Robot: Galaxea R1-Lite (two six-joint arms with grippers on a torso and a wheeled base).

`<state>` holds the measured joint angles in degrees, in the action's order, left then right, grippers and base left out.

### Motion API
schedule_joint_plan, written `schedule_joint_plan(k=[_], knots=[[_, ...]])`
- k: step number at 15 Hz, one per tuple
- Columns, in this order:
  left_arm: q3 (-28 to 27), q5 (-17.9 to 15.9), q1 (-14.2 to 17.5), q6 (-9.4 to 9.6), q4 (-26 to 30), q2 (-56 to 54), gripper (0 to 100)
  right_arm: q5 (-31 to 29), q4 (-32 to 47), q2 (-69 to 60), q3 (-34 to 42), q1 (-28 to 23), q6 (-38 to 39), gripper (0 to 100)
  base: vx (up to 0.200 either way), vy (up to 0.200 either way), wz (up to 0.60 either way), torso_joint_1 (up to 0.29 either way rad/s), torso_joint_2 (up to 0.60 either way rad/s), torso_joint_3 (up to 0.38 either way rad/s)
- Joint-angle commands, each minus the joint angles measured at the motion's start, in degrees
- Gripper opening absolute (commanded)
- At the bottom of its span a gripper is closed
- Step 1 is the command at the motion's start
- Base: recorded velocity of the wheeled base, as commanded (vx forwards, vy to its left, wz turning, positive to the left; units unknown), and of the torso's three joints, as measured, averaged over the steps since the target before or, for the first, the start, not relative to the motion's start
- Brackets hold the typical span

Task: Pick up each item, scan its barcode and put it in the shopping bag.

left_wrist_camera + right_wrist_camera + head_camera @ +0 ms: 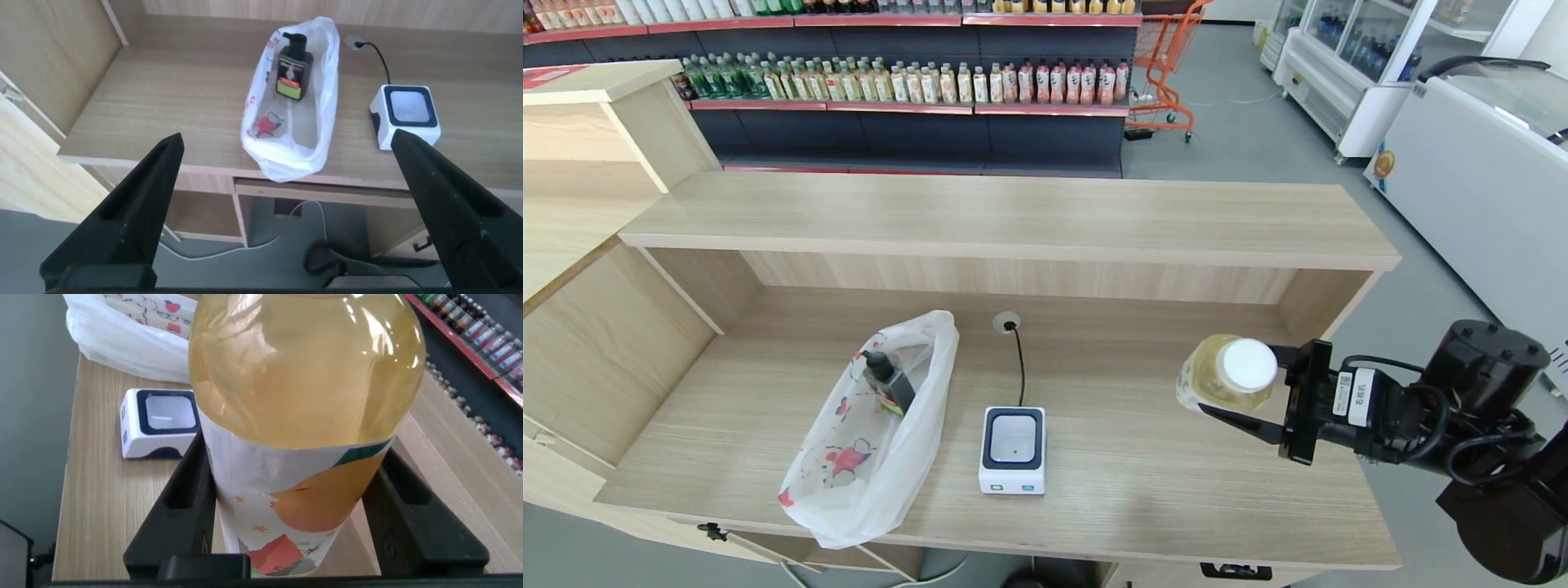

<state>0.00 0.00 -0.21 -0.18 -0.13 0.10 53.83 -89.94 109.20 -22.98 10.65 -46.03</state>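
My right gripper [1252, 387] is shut on a bottle of pale yellow drink [1223, 380] with a white cap, held upright above the right part of the counter. The bottle [302, 416] shows between the black fingers [176, 510], its label orange and white. The white barcode scanner [1012, 449] sits mid-counter near the front edge, left of the bottle; the scanner [159, 423] lies beyond the bottle in the right wrist view. A white shopping bag [870, 433] with red prints lies left of the scanner, holding a dark pump bottle [887, 382]. My left gripper [290, 224] hangs open in front of the counter, facing the bag [286, 106].
The scanner's black cable [1019, 359] runs back to a grommet [1006, 321]. A raised wooden shelf [1013, 220] overhangs the rear of the counter, with side walls left and right. Bare counter [1143, 482] lies between scanner and bottle.
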Motion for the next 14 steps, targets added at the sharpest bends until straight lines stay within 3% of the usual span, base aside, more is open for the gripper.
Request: schedule_joint_plan(k=[1,10,13,14], knots=[[0.0,0.0,0.0,0.09,0.0,0.0,100,0.0,-0.1,1.4,-0.1,-2.1,0.0,0,0.000,0.200,0.00,-0.002,0.01,0.002],[0.0,0.0,0.0,0.53,0.0,0.0,100,4.2,-0.1,2.8,-1.6,-5.6,1.0,0,0.000,0.200,0.00,0.000,0.00,0.001],[0.0,0.0,0.0,0.62,0.0,0.0,100,5.8,-0.1,3.2,-1.8,-11.2,1.6,0,0.000,0.200,0.00,0.007,0.00,-0.001],[0.0,0.0,0.0,0.71,0.0,0.0,100,9.6,-0.1,4.9,-2.3,-16.1,2.5,0,0.000,0.200,0.00,0.002,0.00,0.002]])
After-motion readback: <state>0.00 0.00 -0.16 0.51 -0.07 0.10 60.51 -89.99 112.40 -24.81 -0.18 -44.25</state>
